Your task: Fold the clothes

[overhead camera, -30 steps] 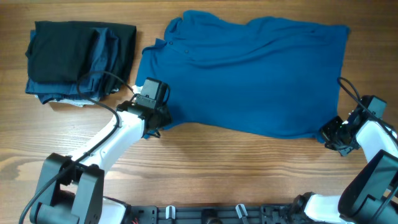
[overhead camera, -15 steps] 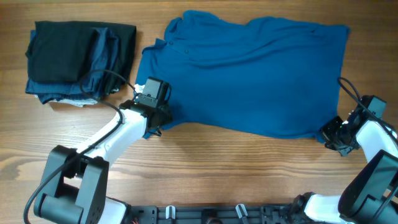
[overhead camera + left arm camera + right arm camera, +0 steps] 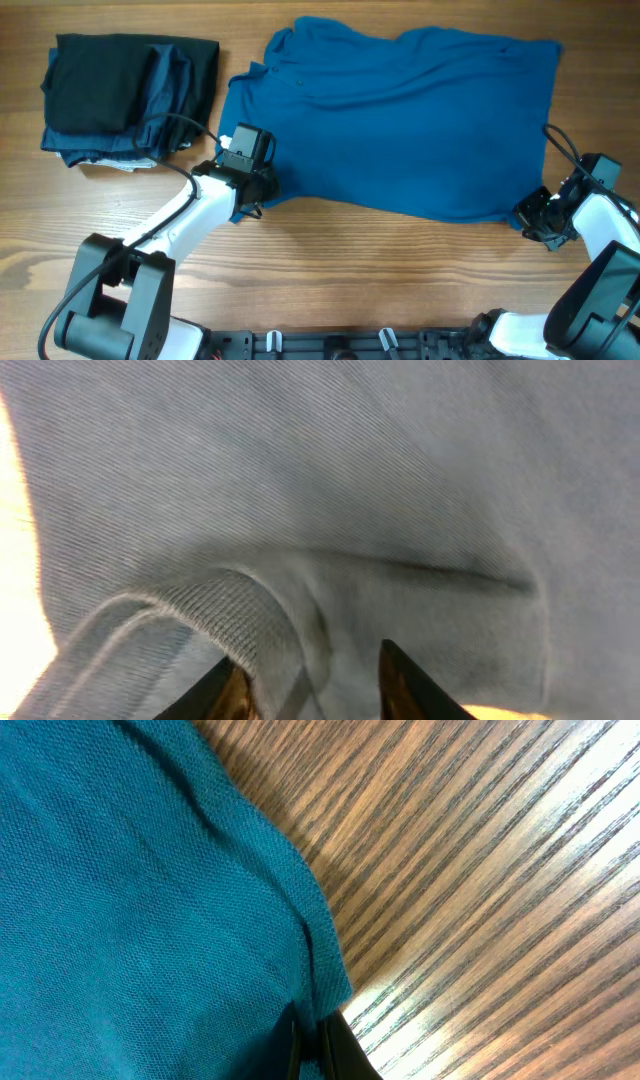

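A blue polo shirt [image 3: 400,120] lies spread flat across the back of the wooden table. My left gripper [image 3: 252,192] is at the shirt's lower left sleeve. In the left wrist view its fingers [image 3: 310,690] are apart, with the ribbed sleeve cuff [image 3: 240,615] lying between them. My right gripper [image 3: 530,213] is at the shirt's lower right corner. In the right wrist view its fingers [image 3: 315,1045] are pinched shut on the hem of the shirt [image 3: 150,900].
A stack of folded dark clothes [image 3: 130,95] sits at the back left. Bare wooden table [image 3: 380,270] runs along the front, below the shirt. A cable loops from the left arm near the stack.
The left arm has shifted slightly at the sleeve. The shirt and the right arm have not visibly moved.
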`<control>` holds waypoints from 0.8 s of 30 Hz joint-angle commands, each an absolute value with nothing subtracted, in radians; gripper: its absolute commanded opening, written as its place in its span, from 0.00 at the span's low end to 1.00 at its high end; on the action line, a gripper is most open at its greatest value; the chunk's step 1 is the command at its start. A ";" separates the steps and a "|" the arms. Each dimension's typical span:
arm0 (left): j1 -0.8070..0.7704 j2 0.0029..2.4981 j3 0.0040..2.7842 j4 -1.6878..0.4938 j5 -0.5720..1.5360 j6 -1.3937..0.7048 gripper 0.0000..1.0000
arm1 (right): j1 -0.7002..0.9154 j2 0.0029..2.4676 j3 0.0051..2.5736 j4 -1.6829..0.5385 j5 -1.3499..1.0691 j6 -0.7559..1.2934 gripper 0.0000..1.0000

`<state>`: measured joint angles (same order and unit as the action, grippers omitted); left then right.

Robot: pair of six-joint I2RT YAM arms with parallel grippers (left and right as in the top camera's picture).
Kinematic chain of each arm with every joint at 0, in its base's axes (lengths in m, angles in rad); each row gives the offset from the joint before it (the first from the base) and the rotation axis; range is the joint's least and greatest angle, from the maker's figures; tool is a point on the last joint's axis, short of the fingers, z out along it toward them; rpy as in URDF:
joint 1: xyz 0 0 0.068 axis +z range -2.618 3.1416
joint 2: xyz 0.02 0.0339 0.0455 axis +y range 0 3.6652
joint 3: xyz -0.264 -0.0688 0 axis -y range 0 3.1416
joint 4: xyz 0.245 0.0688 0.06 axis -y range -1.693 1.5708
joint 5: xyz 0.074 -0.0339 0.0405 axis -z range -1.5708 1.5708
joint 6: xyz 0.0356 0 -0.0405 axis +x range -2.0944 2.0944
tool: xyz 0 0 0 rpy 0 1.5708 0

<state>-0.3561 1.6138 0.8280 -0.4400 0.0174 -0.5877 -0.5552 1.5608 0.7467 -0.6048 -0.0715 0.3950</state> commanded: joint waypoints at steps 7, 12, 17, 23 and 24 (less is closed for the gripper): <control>-0.351 1.611 0.834 -0.464 0.086 -0.645 0.31 | -0.547 1.580 0.759 -0.613 -0.090 0.391 0.04; -0.351 1.619 0.834 -0.463 0.086 -0.648 0.31 | -0.547 1.580 0.759 -0.614 -0.086 0.375 0.04; -0.351 1.626 0.834 -0.467 0.086 -0.660 0.22 | -0.547 1.580 0.759 -0.614 -0.087 0.370 0.04; -0.351 1.626 0.834 -0.463 0.090 -0.667 0.09 | -0.547 1.580 0.759 -0.612 -0.087 0.370 0.04; -0.351 1.626 0.834 -0.463 0.090 -0.667 0.05 | -0.547 1.580 0.759 -0.612 -0.088 0.370 0.04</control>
